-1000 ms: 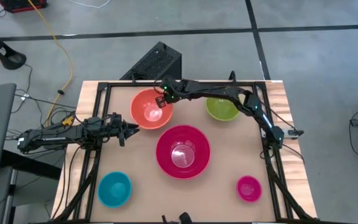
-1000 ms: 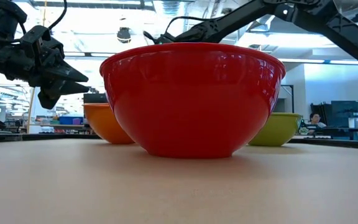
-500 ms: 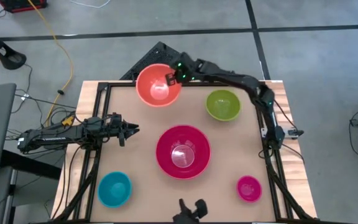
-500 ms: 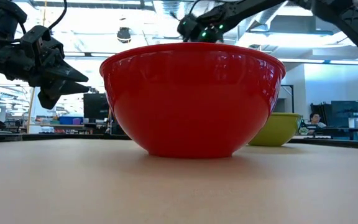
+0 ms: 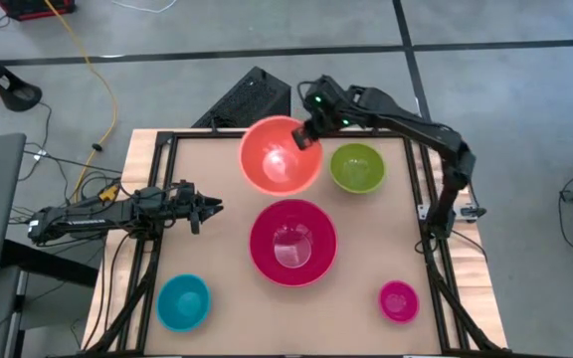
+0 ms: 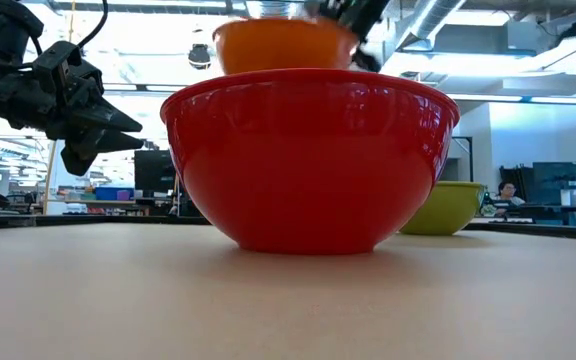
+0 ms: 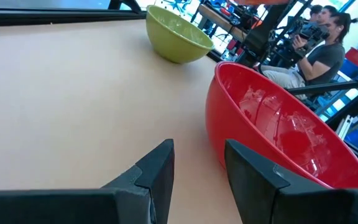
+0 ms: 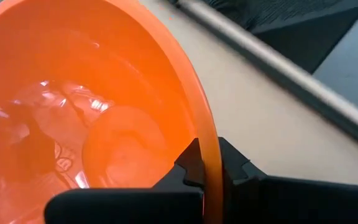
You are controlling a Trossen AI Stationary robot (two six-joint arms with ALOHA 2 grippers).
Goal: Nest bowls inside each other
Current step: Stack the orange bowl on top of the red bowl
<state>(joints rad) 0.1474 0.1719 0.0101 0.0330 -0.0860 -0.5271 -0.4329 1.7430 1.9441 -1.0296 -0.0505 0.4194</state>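
Note:
The orange bowl (image 5: 281,155) hangs in the air at the table's far middle, above and behind the large red bowl (image 5: 292,242), with my right gripper (image 5: 304,137) shut on it. The red bowl stands on its base at the table's centre. The olive green bowl (image 5: 356,167) sits at the far right, the light blue bowl (image 5: 183,301) at the near left, the small magenta bowl (image 5: 398,299) at the near right. My left gripper (image 5: 215,207) stands open at the left, level, a little left of the red bowl. My right gripper pinches the orange bowl's rim (image 8: 209,163) with one finger inside the bowl and one outside, on the bowl's right side. The fingers slant down from the table's far right. The bowl is lifted clear of the table, mouth up and slightly tilted.
A black box (image 5: 250,97) stands just beyond the table's far edge. Dark frame rails (image 5: 157,179) run along the table's sides. People sit in the room beyond the table (image 7: 319,43).
My right gripper has lifted the orange bowl off the table at the far left and carried it up and toward the right, until it hangs above and behind the red bowl. My left gripper has kept still.

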